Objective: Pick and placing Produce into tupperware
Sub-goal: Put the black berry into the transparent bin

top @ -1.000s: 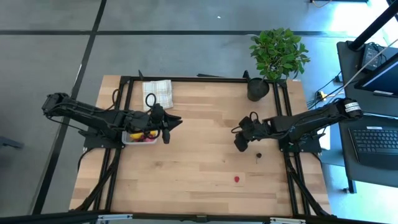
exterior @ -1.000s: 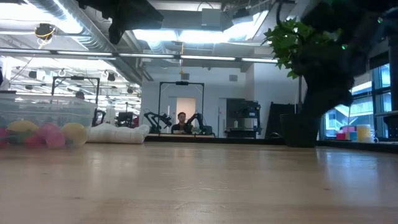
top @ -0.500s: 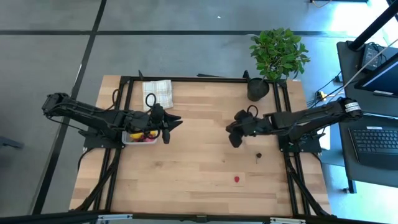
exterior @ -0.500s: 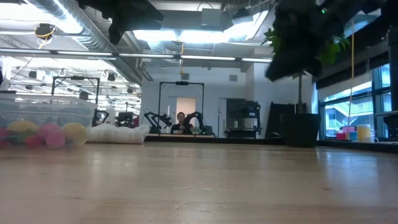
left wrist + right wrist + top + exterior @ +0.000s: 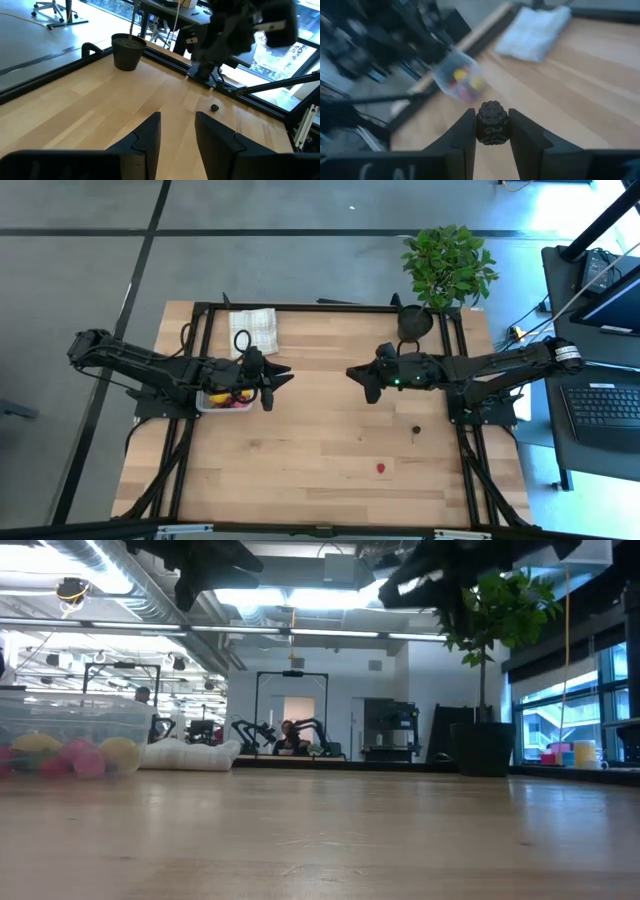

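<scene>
The clear tupperware (image 5: 225,401) sits on the table's left part under my left arm, with yellow, pink and red produce inside (image 5: 75,755); the right wrist view shows the tupperware (image 5: 459,79) too. My left gripper (image 5: 276,379) hovers open just right of it, touching nothing (image 5: 177,134). My right gripper (image 5: 360,376) is raised over the table's middle, shut on a small dark bumpy berry (image 5: 492,122). Another dark piece (image 5: 415,430) and a red piece (image 5: 381,468) lie on the wood to the right. My right gripper pinches the dark berry (image 5: 492,131) between its two fingers (image 5: 465,135), one finger on each side of it. The berry is lifted clear of the table.
A folded checked white cloth (image 5: 254,330) lies at the far edge behind the tupperware. A black plant pot (image 5: 414,322) with a leafy plant stands at the far right corner. Bare wood spreads between the two grippers and across the near half.
My right gripper has risen and travelled toward the table's left and slightly toward the far edge, carrying the dark berry closer to the tupperware. The left arm has kept still.
</scene>
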